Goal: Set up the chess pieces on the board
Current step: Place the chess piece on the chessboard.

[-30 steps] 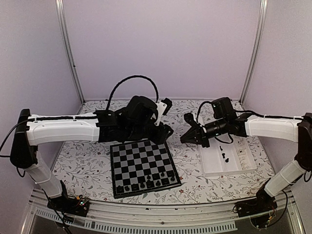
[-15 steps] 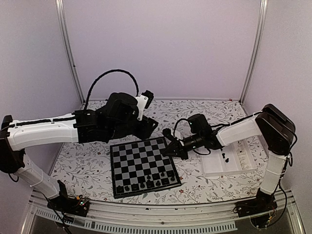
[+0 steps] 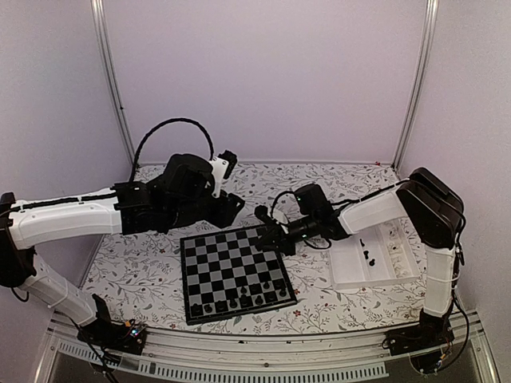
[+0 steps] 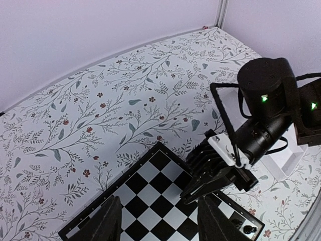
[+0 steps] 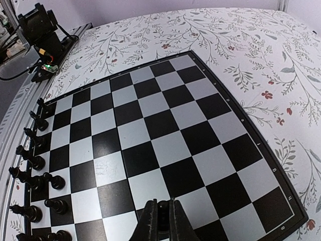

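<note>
The board (image 3: 227, 267) lies flat in front of the arms. Several black chess pieces (image 3: 239, 302) stand along its near edge, and they show at the left in the right wrist view as chess pieces (image 5: 35, 165). My right gripper (image 5: 163, 199) is shut on one small black chess piece (image 5: 162, 208), held low over the board's squares. From above, the right gripper (image 3: 265, 229) hangs over the board's far right corner. My left gripper (image 4: 160, 221) is open with nothing in it, above the board's far edge. The right gripper (image 4: 184, 196) points in below it.
A white tray (image 3: 351, 275) sits right of the board with a few black pieces (image 3: 367, 256) in it. The table carries a floral cloth (image 3: 128, 263). Purple walls close in the back and sides. The left arm's black cable (image 3: 164, 128) loops above it.
My right arm has swung left from the tray to over the board's far right corner, still shut. The left arm has drawn back to the left.
</note>
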Controlling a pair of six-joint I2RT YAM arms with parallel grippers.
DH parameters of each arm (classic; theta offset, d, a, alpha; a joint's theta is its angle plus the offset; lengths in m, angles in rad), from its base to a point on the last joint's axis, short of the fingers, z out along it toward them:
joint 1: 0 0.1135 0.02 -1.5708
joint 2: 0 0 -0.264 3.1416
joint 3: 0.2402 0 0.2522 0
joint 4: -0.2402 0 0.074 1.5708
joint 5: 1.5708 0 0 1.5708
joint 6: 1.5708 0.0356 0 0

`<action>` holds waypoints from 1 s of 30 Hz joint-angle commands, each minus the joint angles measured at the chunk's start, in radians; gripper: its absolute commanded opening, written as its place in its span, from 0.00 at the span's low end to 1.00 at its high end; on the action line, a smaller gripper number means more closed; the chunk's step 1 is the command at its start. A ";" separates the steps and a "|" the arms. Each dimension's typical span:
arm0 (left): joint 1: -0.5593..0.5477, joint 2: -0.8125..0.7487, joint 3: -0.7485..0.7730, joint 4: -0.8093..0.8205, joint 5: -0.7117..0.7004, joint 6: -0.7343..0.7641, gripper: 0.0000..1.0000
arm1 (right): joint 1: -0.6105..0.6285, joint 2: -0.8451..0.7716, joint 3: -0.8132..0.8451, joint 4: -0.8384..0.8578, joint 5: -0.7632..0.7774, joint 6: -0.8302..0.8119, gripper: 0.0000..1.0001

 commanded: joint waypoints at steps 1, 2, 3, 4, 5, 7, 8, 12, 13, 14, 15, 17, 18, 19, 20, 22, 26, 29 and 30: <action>0.020 -0.014 -0.010 0.026 0.021 0.019 0.53 | 0.003 0.039 0.034 -0.026 0.010 0.009 0.07; 0.022 -0.015 -0.013 0.026 0.022 0.021 0.53 | 0.004 0.041 0.037 -0.027 0.008 0.011 0.07; 0.025 -0.016 -0.016 0.025 0.022 0.022 0.53 | 0.004 0.044 0.042 -0.029 0.007 0.012 0.08; 0.027 -0.016 -0.018 0.026 0.023 0.024 0.53 | 0.004 0.052 0.049 -0.033 0.008 0.013 0.08; 0.029 -0.018 -0.018 0.026 0.024 0.023 0.53 | 0.004 0.062 0.059 -0.043 0.011 0.013 0.08; 0.030 -0.023 -0.023 0.025 0.024 0.021 0.53 | 0.004 0.082 0.076 -0.060 0.013 0.006 0.08; 0.031 -0.027 -0.027 0.026 0.025 0.018 0.53 | 0.004 0.087 0.081 -0.063 0.013 0.003 0.08; 0.032 -0.036 -0.043 0.021 0.030 0.009 0.54 | 0.003 0.105 0.092 -0.074 0.014 -0.002 0.14; 0.032 -0.037 -0.045 0.020 0.033 0.007 0.54 | 0.003 0.104 0.092 -0.075 0.015 -0.002 0.16; 0.033 -0.038 -0.047 0.017 0.034 0.005 0.54 | 0.004 0.101 0.091 -0.076 0.017 -0.002 0.18; 0.033 -0.039 -0.048 0.015 0.034 0.003 0.54 | 0.003 0.099 0.091 -0.077 0.015 -0.002 0.19; 0.034 -0.041 -0.049 0.010 0.037 0.000 0.54 | 0.003 0.090 0.094 -0.084 0.007 0.003 0.23; 0.034 -0.041 -0.049 0.006 0.039 -0.002 0.54 | 0.003 0.080 0.095 -0.089 0.005 0.008 0.26; 0.034 -0.041 -0.049 0.006 0.040 -0.002 0.54 | 0.003 0.070 0.097 -0.097 0.002 0.014 0.27; 0.034 -0.040 -0.051 0.004 0.042 -0.005 0.54 | 0.001 0.060 0.102 -0.110 -0.001 0.020 0.28; 0.034 -0.037 -0.052 -0.001 0.055 -0.009 0.54 | -0.007 0.025 0.112 -0.148 -0.015 0.027 0.28; 0.040 -0.006 -0.059 -0.007 0.107 -0.003 0.55 | -0.058 -0.105 0.112 -0.203 -0.041 0.036 0.34; 0.046 0.060 -0.032 -0.031 0.152 0.010 0.56 | -0.105 -0.199 0.111 -0.283 -0.057 0.025 0.38; 0.047 0.097 -0.010 -0.043 0.167 0.017 0.56 | -0.122 -0.232 0.109 -0.330 -0.058 0.013 0.39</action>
